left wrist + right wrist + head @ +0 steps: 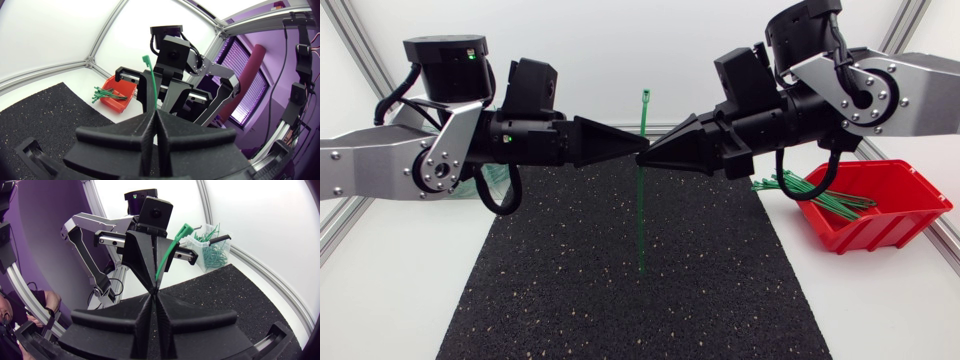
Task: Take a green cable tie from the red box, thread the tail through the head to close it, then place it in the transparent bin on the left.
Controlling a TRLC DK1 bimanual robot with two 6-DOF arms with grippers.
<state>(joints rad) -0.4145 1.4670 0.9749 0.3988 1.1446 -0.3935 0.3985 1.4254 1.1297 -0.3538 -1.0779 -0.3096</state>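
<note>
the green cable tie (641, 200) stands upright in the air over the middle of the black mat (620, 300), head at the top and tail pointing straight down, its tip just above the mat or touching it; i cannot tell which. the left gripper (635, 148) and right gripper (650, 158) meet tip to tip at its upper part, each with its 2 fingers pressed together and pinching the strap. in both wrist views only the stretch of tie (150, 80) above the closed fingers shows; the tail is hidden under them. the red box (880, 215) sits at the right beside the mat, partly behind the right arm, with several more green ties (820, 195) lying over its rim. the transparent bin (226, 245), with a heap of green ties in it, shows past the left arm in the right wrist view; from above, the left arm hides nearly all of it.
</note>
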